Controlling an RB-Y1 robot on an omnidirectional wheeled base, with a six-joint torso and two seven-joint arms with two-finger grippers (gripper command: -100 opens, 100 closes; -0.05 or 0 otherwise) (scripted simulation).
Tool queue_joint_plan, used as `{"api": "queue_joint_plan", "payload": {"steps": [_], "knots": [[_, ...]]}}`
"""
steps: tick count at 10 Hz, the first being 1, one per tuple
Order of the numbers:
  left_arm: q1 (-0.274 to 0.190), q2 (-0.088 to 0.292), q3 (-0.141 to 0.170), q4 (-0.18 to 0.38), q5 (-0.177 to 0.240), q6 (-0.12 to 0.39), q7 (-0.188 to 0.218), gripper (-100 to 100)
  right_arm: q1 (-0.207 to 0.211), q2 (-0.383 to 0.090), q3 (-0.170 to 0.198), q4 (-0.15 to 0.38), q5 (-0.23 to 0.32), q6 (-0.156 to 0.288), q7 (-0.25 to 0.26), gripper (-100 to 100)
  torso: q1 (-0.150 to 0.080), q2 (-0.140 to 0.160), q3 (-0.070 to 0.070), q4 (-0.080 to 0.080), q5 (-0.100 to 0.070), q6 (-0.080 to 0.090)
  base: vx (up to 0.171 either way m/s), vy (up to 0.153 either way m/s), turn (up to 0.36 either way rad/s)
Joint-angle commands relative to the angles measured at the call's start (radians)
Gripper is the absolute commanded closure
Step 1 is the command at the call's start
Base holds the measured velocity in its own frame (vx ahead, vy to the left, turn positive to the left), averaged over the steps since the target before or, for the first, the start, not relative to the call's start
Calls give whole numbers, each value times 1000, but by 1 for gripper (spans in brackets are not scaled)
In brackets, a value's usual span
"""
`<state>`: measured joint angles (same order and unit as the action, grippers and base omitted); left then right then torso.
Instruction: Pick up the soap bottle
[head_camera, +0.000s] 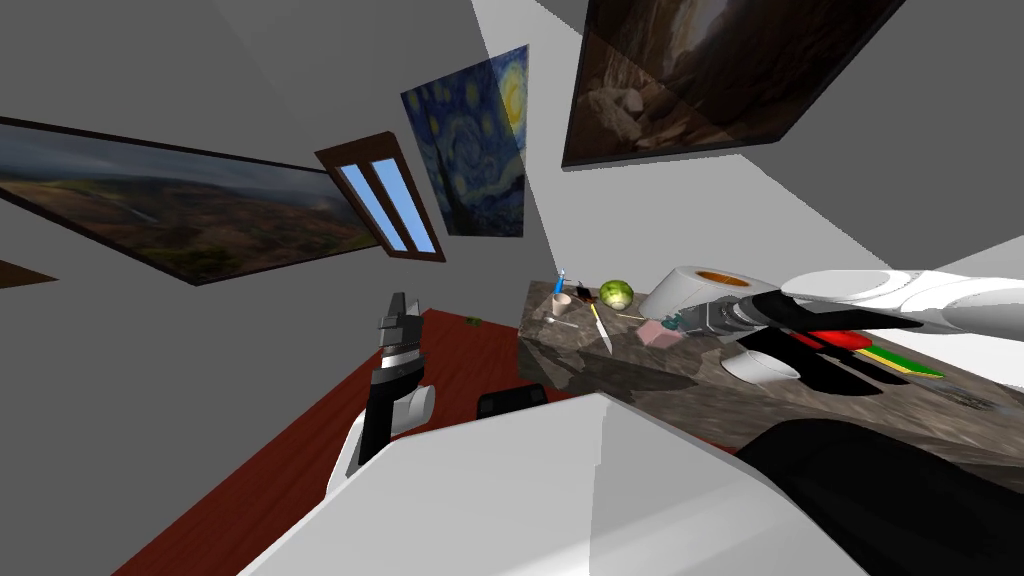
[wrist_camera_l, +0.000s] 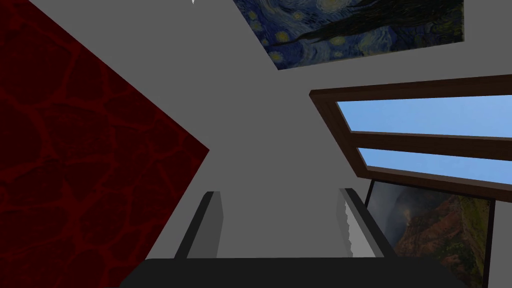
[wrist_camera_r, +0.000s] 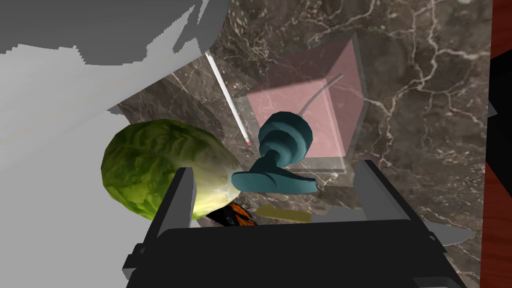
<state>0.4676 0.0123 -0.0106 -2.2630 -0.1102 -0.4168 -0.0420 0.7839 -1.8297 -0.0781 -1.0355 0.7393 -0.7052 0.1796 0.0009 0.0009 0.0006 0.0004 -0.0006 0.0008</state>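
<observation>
The soap bottle (wrist_camera_r: 310, 105) is a clear square bottle of pink liquid with a teal pump head (wrist_camera_r: 285, 145), standing on the dark marble counter (wrist_camera_r: 425, 75). In the head view the soap bottle (head_camera: 655, 333) sits just beyond the tip of my right gripper (head_camera: 682, 322). My right gripper (wrist_camera_r: 275, 170) is open, with the teal pump and its spout between the two fingers and no contact visible. My left gripper (head_camera: 400, 308) is held up at my left over the red floor, and its wrist view shows this left gripper (wrist_camera_l: 280, 194) open with nothing in it.
A green lettuce (wrist_camera_r: 150, 165) lies close beside my right gripper's finger, next to a white paper roll (head_camera: 690, 290). A pencil (wrist_camera_r: 230, 102), a knife (head_camera: 601, 328), a cup (head_camera: 561, 300), a white bowl (head_camera: 760, 368) and red and green items (head_camera: 870, 350) share the counter (head_camera: 600, 375).
</observation>
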Motion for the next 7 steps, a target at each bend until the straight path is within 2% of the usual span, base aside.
{"api": "queue_joint_plan", "payload": {"steps": [1,2,4,5,7], "knots": [[0,0,0,0,0,0,0,0,34,17,-50,5,28,-11,-3,-100,0,0,0,0,0,0,2,6,47],[0,0,0,0,0,0,0,0,34,17,-54,5,28,-11,-3,-100,0,0,0,0,0,1,1,3,-12],[0,0,0,0,0,0,0,0,-5,71,-72,54,91,-48,8,-100,0,1,0,0,0,0,1,11,113],[0,0,0,0,0,0,0,0,-5,71,-67,54,91,-48,8,-100,0,0,0,0,0,0,3,8,42],[0,0,0,0,0,0,0,0,-44,126,-90,103,155,-84,19,-100,0,1,0,0,0,0,4,11,92]]}}
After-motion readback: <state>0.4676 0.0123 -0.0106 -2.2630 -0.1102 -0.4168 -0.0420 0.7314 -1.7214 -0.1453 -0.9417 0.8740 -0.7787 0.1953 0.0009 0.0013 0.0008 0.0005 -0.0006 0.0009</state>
